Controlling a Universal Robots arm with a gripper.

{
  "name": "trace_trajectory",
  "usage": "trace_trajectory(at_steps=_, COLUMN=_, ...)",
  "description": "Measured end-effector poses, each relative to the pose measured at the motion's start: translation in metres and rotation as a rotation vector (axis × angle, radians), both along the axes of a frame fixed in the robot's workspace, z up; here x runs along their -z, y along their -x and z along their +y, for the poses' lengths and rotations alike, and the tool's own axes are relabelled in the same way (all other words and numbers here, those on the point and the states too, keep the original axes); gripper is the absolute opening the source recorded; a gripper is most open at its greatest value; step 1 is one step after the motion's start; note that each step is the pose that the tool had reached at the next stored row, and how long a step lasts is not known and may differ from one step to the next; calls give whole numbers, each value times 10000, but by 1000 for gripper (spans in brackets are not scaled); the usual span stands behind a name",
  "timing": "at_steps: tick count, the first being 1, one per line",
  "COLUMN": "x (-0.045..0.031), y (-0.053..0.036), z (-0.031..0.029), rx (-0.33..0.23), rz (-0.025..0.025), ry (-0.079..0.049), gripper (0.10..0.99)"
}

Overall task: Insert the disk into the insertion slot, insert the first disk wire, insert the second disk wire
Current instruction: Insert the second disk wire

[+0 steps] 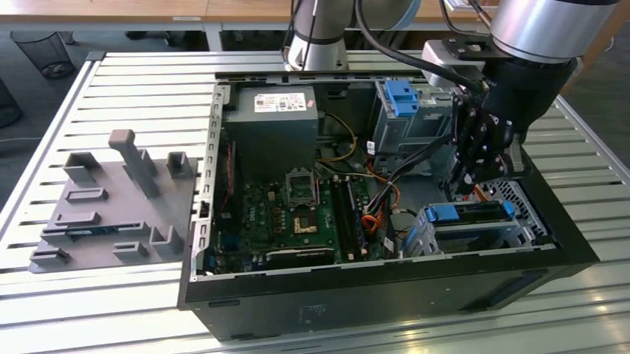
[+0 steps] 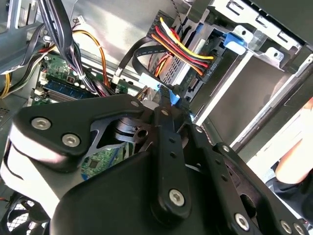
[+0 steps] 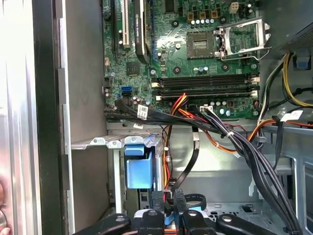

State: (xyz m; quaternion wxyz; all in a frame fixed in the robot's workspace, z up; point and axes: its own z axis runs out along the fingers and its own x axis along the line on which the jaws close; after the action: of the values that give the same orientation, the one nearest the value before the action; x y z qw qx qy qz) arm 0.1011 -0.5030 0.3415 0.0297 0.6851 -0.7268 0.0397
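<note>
The disk (image 1: 471, 212), silver in a blue bracket, lies inside the insertion slot (image 1: 524, 221), a small perforated cage at the case's front corner on the exterior view's right. In the second wrist view a black plug with red, yellow and orange wires (image 2: 203, 63) sits on the disk's (image 2: 171, 73) rear edge. A flat black disk wire (image 2: 139, 56) loops down to a blue plug (image 2: 174, 101). My gripper (image 2: 165, 100) is part open around that plug, a short way from the disk's rear. My gripper (image 1: 473, 178) hangs just above the cage, and its part-open tips (image 3: 167, 208) are around the blue plug.
A taller grey cage with a blue tab (image 1: 403, 99) stands behind my gripper. The motherboard (image 1: 295, 214) and power supply (image 1: 271, 122) fill the case's middle. Black cable bundles (image 3: 244, 142) cross beside the slot. A grey fixture plate (image 1: 108, 206) lies on the slatted table.
</note>
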Motion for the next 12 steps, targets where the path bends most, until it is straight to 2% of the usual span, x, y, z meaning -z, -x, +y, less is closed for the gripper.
trace_trajectory(at_steps=5, x=3, y=-2, z=5, rx=0, rz=0, ry=9, gripper=216)
trace_trajectory(at_steps=6, x=3, y=-3, z=6, rx=0, rz=0, ry=11, gripper=149)
trace_trajectory(at_steps=12, x=3, y=-3, z=10, rx=-1, rz=0, ry=20, gripper=141)
